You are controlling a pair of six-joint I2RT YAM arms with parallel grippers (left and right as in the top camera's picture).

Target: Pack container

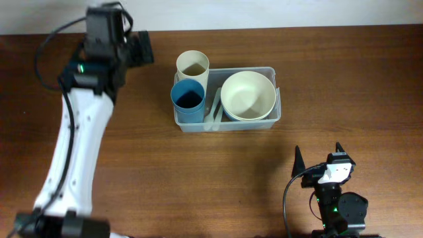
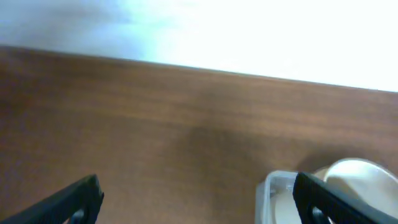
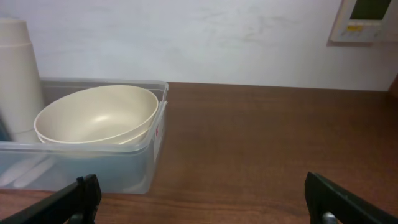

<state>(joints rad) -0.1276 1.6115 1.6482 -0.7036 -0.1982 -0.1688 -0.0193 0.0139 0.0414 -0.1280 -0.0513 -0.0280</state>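
Note:
The clear plastic container [image 1: 228, 124] stands at the table's middle back. In it are a cream cup [image 1: 192, 66], a blue cup [image 1: 188, 98], a cream bowl [image 1: 248, 94] and pale utensils [image 1: 215, 109] between cups and bowl. My left gripper [image 1: 143, 50] is open and empty, raised to the left of the container, whose corner [image 2: 273, 194] and cream cup show in the left wrist view past the jaws [image 2: 198, 186]. My right gripper [image 1: 317, 158] is open and empty near the front, facing the container [image 3: 124, 168], bowl [image 3: 99, 115] and cream cup [image 3: 18, 74]; its jaws [image 3: 202, 202] are apart from them.
The wooden table [image 1: 198, 178] runs to a white wall at the back. A wall-mounted panel [image 3: 367, 18] shows at the top right of the right wrist view. The left arm [image 1: 73, 145] stretches along the table's left side.

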